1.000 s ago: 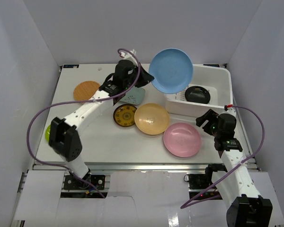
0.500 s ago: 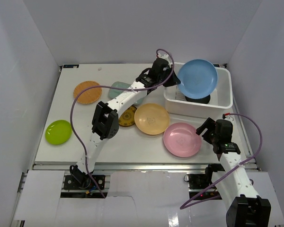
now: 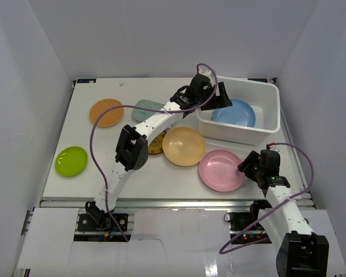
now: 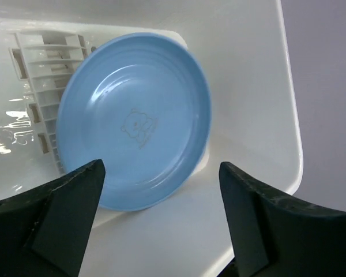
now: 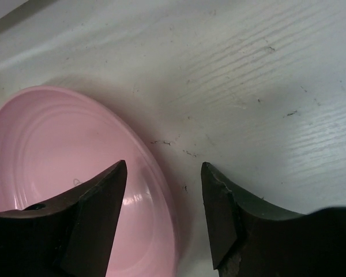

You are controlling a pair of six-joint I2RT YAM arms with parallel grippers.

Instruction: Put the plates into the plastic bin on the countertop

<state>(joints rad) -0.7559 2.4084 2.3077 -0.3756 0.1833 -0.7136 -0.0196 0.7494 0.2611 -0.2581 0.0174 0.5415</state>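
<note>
Bin (image 4: 251, 81) holds blue plate (image 4: 135, 118) beneath wide-spread left claw (image 4: 160, 167).

Plain pale booth, as I see it from the overhead camera.
Three bare grey-white walls close in the scene: a left wall (image 3: 23, 86), a back wall (image 3: 173, 34) and a right wall (image 3: 328, 86). Along the near side runs a metal rail (image 3: 173, 202); below it lie flat white panels (image 3: 179, 248) with uneven cut edges.
</note>
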